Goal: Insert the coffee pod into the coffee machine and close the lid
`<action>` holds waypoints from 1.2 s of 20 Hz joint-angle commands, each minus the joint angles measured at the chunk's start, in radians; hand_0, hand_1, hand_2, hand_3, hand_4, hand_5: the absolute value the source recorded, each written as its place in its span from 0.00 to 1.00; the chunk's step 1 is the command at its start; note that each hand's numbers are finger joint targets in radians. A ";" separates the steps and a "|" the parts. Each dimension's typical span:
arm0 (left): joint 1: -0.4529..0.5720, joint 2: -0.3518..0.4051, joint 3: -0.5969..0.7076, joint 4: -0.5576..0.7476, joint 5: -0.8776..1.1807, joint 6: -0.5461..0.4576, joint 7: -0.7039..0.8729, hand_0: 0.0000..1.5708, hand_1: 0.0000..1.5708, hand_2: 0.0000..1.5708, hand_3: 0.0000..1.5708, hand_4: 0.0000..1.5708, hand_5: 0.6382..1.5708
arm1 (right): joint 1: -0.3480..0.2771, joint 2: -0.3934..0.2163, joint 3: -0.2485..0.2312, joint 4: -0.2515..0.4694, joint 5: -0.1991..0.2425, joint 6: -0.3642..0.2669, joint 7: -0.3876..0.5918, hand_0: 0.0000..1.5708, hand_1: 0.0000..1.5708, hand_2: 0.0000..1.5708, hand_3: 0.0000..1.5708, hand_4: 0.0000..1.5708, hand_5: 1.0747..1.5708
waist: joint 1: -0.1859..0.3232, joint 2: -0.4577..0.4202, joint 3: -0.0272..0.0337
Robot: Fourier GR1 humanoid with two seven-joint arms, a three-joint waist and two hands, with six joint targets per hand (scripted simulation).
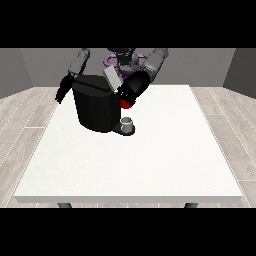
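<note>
Black coffee machine (95, 107) near desk (130, 170) far edge, left of centre. Hand at view's right (131, 89) over machine top beside a red thing at the machine (126, 104); fingers unclear, can't tell. Hand at view's left (63, 90) hangs off the desk's left edge, fingers straight. Grey thing (127, 121) on machine's base; pod not plainly visible.

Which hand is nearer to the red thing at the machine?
Left: the hand at the view's right is right above the red thing at the machine; the hand at the view's left hangs beyond the machine.
</note>
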 commanded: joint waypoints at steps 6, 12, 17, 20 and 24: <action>-0.003 0.016 -0.022 -0.002 -0.054 0.066 -0.031 0.32 0.32 0.49 0.38 0.00 1.00 | -0.010 -0.001 0.006 0.016 0.033 -0.028 0.023 0.00 0.00 0.00 0.00 0.09 1.00 | 0.012 0.018 -0.0011; -0.007 0.039 -0.006 0.020 -0.056 0.040 -0.022 0.00 0.00 0.36 0.30 0.00 1.00 | -0.003 0.002 -0.003 0.013 0.004 -0.004 0.010 0.00 0.00 0.00 0.00 0.11 1.00 | 0.007 -0.010 -0.0009; 0.028 0.034 -0.009 0.038 -0.065 0.051 -0.045 0.00 0.00 0.27 0.21 0.00 1.00 | 0.029 0.012 0.006 -0.012 -0.007 0.009 0.009 0.00 0.00 0.00 0.00 0.00 1.00 | -0.002 -0.034 -0.0009; 0.028 0.011 -0.013 0.036 -0.063 0.020 -0.023 0.00 0.00 0.19 0.13 0.00 1.00 | 0.027 0.005 0.000 0.021 -0.005 0.013 0.027 0.00 0.00 0.00 0.00 0.00 1.00 | 0.032 -0.074 -0.0009; 0.138 -0.068 -0.018 0.024 -0.048 0.026 0.015 0.00 0.00 0.00 0.00 0.00 1.00 | 0.153 0.018 -0.005 0.045 -0.025 0.025 -0.050 0.00 0.00 0.00 0.00 0.00 1.00 | 0.083 -0.196 -0.0007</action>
